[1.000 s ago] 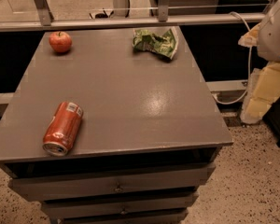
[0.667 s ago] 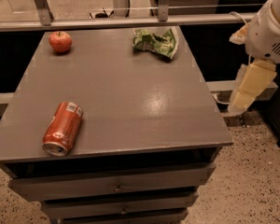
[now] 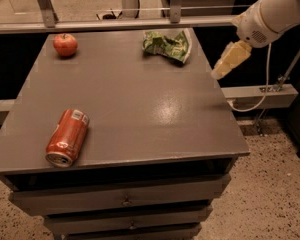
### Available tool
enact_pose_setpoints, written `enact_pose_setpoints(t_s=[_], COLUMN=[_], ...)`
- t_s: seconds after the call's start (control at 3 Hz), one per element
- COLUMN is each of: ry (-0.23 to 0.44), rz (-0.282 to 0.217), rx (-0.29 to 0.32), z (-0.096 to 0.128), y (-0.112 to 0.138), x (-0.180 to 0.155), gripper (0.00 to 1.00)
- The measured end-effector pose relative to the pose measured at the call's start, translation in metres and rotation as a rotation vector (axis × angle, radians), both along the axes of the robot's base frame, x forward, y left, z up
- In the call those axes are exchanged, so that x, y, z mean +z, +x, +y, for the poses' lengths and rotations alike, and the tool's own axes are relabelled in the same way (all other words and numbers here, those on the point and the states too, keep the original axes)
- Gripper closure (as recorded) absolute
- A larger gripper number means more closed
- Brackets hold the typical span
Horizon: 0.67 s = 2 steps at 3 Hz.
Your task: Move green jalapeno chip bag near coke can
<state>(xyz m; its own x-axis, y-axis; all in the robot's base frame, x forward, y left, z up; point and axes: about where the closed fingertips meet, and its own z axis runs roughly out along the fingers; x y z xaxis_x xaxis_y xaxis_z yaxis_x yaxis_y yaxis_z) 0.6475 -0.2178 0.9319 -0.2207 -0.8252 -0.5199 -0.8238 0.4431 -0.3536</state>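
The green jalapeno chip bag (image 3: 167,45) lies crumpled at the far right of the grey table top (image 3: 125,99). The coke can (image 3: 67,137) lies on its side near the front left corner, silver top toward the front edge. My gripper (image 3: 226,63) hangs from the white arm over the table's right edge, to the right of the bag and a little nearer the front. It touches nothing.
A red apple (image 3: 65,44) sits at the far left corner. The table is a drawer cabinet with drawers (image 3: 125,200) below. A metal rail (image 3: 115,24) runs behind it. A cable and a beam (image 3: 260,96) lie to the right over speckled floor.
The arm and gripper have moved back and to the left, from beside the table's right side toward the chip bag. The bag, can and apple have not moved.
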Motion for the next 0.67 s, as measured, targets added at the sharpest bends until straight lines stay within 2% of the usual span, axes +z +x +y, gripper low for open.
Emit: enact_pose_setpoints(t_s=[0.33,0.67], ry=[0.122,0.131], rz=[-0.087,-0.088], rx=[-0.014,-0.016], z=[0.0028,0.0049], y=[0.0709,0.0733], x=[0.0015,-0.0014], gripper=[0.00,0.00])
